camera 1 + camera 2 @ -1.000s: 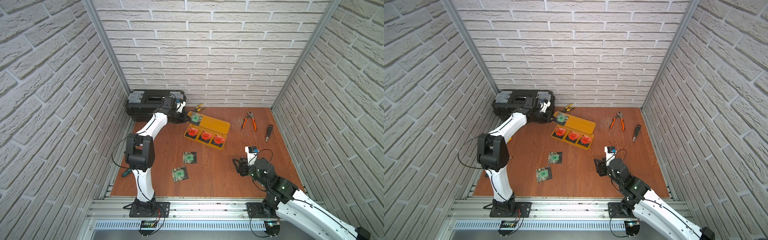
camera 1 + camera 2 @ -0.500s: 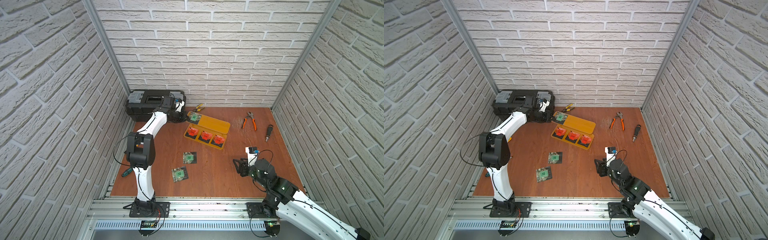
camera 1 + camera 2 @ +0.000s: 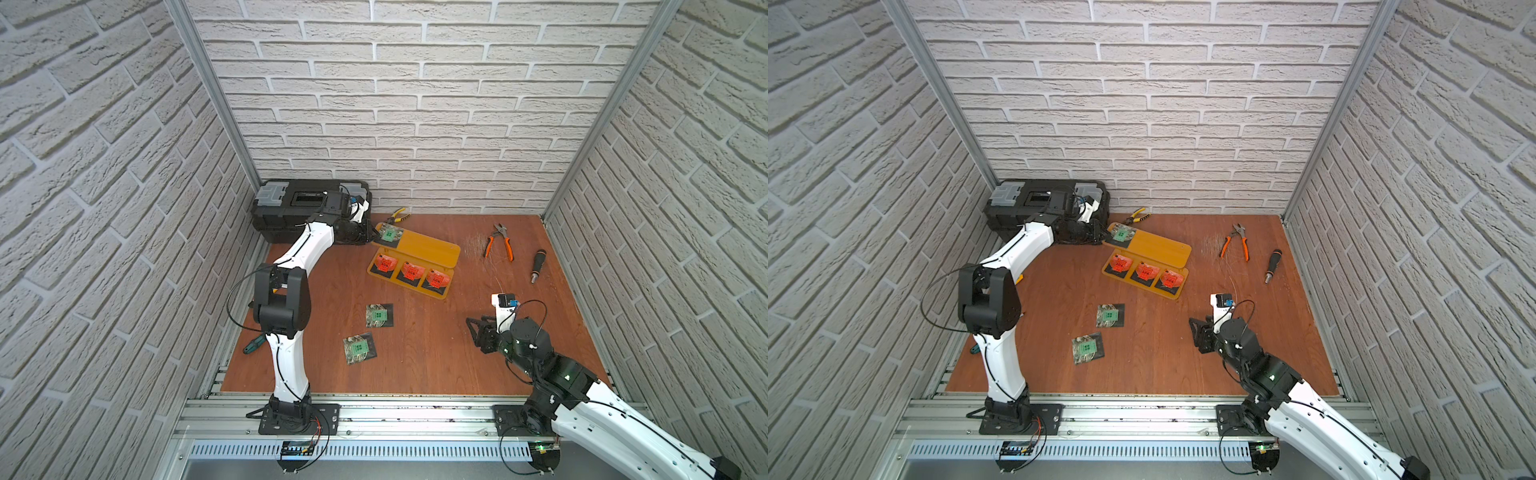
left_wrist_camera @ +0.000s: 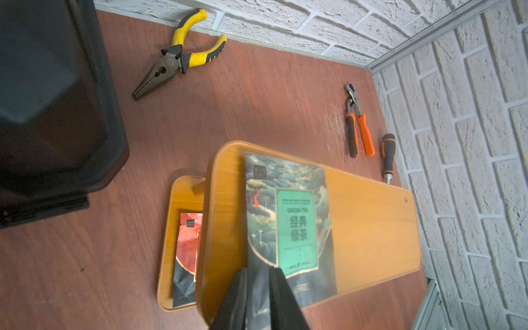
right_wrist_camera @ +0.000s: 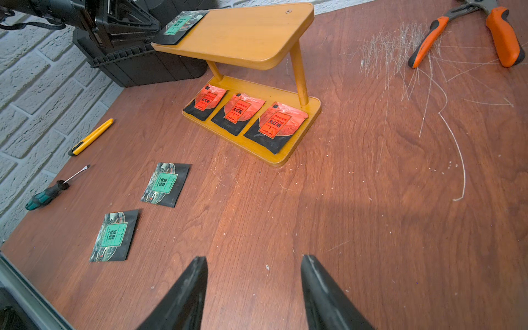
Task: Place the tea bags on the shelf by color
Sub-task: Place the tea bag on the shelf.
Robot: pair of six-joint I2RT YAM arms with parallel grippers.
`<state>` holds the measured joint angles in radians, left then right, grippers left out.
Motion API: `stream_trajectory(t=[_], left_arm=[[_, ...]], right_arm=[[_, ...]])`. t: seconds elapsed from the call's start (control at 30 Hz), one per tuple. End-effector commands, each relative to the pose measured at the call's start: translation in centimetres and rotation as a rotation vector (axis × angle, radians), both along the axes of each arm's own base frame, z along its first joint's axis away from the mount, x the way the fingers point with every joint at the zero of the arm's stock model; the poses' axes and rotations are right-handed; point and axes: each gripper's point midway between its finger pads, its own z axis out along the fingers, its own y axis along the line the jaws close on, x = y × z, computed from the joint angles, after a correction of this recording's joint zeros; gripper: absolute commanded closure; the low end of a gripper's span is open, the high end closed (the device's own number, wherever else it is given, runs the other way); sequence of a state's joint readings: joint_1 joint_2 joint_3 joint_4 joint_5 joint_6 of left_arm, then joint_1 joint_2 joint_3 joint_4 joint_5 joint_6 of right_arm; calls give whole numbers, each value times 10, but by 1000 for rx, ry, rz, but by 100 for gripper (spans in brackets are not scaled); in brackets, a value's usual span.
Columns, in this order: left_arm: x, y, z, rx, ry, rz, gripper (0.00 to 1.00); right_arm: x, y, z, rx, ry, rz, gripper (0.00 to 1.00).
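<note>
The yellow-orange shelf (image 3: 432,251) stands at the back of the table. Three red tea bags (image 5: 238,110) lie in a row on its lower board. One green tea bag (image 4: 288,217) lies flat on the left end of the top board (image 5: 243,34). My left gripper (image 4: 258,270) is at that end, its fingers slightly open with the bag's black edge between them. Two more green tea bags (image 3: 378,315) (image 3: 358,348) lie on the table in front. My right gripper (image 5: 254,260) hovers open and empty over bare wood at the right front.
A black toolbox (image 3: 291,208) sits in the back left corner behind my left arm. Yellow pliers (image 3: 397,215), orange pliers (image 3: 498,243) and a screwdriver (image 3: 538,266) lie along the back. A teal screwdriver (image 5: 45,194) and a yellow knife (image 5: 91,137) lie by the left wall.
My left gripper's fingers have parted a little around the green tea bag on the top board. The right arm has stayed still.
</note>
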<state>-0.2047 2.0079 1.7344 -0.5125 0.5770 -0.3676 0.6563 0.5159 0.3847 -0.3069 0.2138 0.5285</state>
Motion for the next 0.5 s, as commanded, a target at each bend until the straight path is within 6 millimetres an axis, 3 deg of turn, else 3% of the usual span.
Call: stream_trajectory(t=[0.0,0.3,0.47], left_arm=[[8,5,8,4,-28,6,75],[10,16,18,27,-55,47,56],[1,23,33,22,-105,93,38]], right_arm=[[3,-3,0,12,-14,-24,43],[4,-1,0,16,-18,-20,43],[5,7,-3,19,-3,15,42]])
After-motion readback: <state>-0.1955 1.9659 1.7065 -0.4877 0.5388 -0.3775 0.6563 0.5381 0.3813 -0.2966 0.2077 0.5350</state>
